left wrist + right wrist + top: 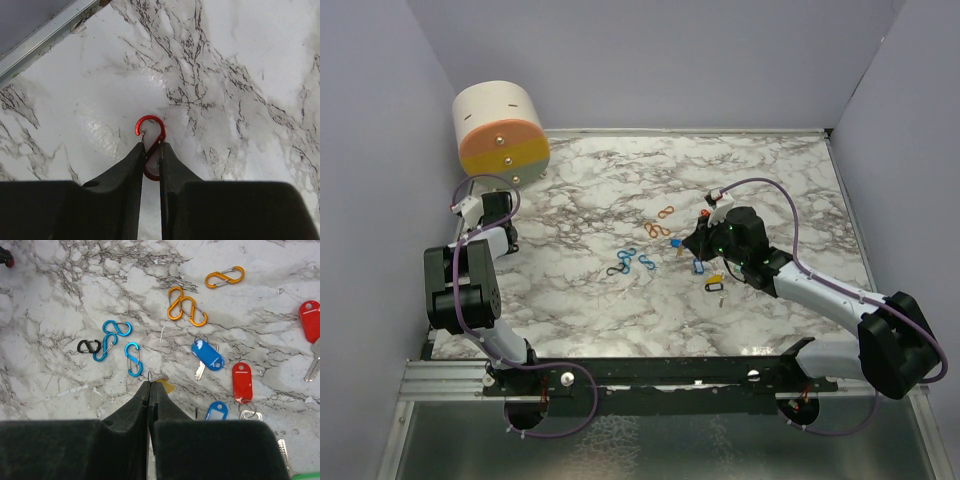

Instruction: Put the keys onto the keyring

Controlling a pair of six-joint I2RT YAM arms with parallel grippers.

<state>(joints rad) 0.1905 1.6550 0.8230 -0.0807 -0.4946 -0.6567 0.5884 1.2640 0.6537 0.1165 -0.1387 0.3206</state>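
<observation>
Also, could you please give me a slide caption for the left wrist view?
The left gripper pinches a red figure-eight clip, with the marble table beneath.

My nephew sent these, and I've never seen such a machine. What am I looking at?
These are two robot arms bolted to a marble table. The wide picture comes from a fixed camera above and behind them: left arm on the left, right arm on the right. The other two come from a camera on each wrist, so the dark wedges at the bottom are that arm's own tool. The left tool pinches a red clip. The right tool is shut; a yellow tag peeks out beside its tip, whether gripped I cannot tell. Near it lie blue clips, a black clip, orange clips, a blue-tagged key and a red-tagged key.
</observation>
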